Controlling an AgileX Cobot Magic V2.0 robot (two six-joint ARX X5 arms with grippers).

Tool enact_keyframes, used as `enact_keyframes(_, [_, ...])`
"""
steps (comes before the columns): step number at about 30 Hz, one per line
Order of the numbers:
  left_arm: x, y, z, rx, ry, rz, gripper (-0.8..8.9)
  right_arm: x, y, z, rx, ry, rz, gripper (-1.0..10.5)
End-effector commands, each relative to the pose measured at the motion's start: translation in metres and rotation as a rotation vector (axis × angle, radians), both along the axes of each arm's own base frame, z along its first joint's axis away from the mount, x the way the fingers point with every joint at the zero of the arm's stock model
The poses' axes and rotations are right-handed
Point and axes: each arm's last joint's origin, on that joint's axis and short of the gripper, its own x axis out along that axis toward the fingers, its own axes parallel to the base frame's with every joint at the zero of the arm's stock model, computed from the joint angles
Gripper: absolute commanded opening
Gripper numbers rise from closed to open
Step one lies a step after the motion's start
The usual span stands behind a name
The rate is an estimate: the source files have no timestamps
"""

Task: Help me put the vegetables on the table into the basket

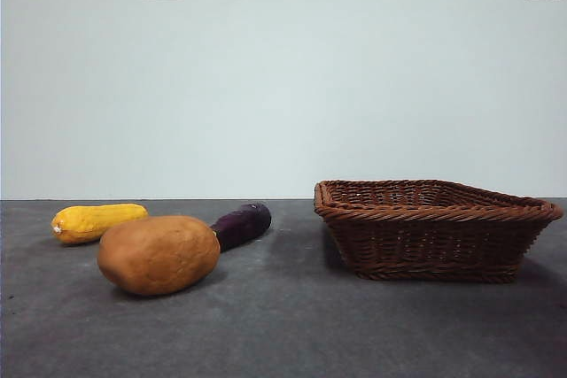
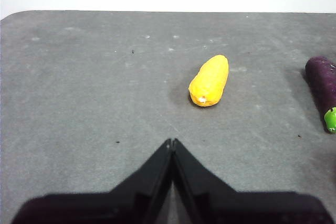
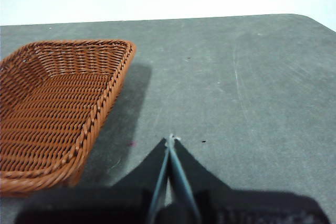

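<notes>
Left wrist view: your left claw [image 2: 171,142] is pinched closed; open it wide, then reach for the yellow bumpy corn cob [image 2: 209,81].

— What's the table [image 1: 292,325] like?
— Dark grey, matte, mottled. The corn cob [image 2: 209,81] lies just ahead of the left gripper [image 2: 171,142], the eggplant [image 2: 323,90] further out to one side.
— And the rest?
— The potato [image 1: 159,254] lies near the eggplant. The basket [image 3: 58,114] sits beside the right gripper [image 3: 171,140].
</notes>
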Motion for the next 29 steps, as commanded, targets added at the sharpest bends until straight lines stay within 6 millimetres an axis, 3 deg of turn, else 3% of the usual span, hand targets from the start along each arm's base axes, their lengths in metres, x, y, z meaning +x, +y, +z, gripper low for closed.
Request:
enact_keyframes(1, [0.000,0.000,-0.003,-0.011,0.005,0.002,-0.01,0.000,0.000,-0.002,0.045,0.004,0.005,0.0])
enact_keyframes(7, [0.000,0.000,-0.002,-0.072,0.006,0.007,-0.05,0.000,0.001,0.000,0.263,-0.003,-0.023,-0.1])
enact_keyframes(12, [0.000,-0.002,0.008,-0.159,0.005,-0.057,-0.06,-0.002,0.001,0.011,0.334,-0.026,-0.021,-0.1])
enact_keyframes(20, [0.008,-0.007,0.050,-0.195,0.025,-0.213,-0.06,-0.009,0.001,0.054,0.360,-0.041,-0.013,-0.1])
enact_keyframes(29, [0.046,-0.012,0.097,-0.277,0.153,-0.444,-0.04,0.008,0.008,0.100,0.387,0.079,0.184,-0.1])
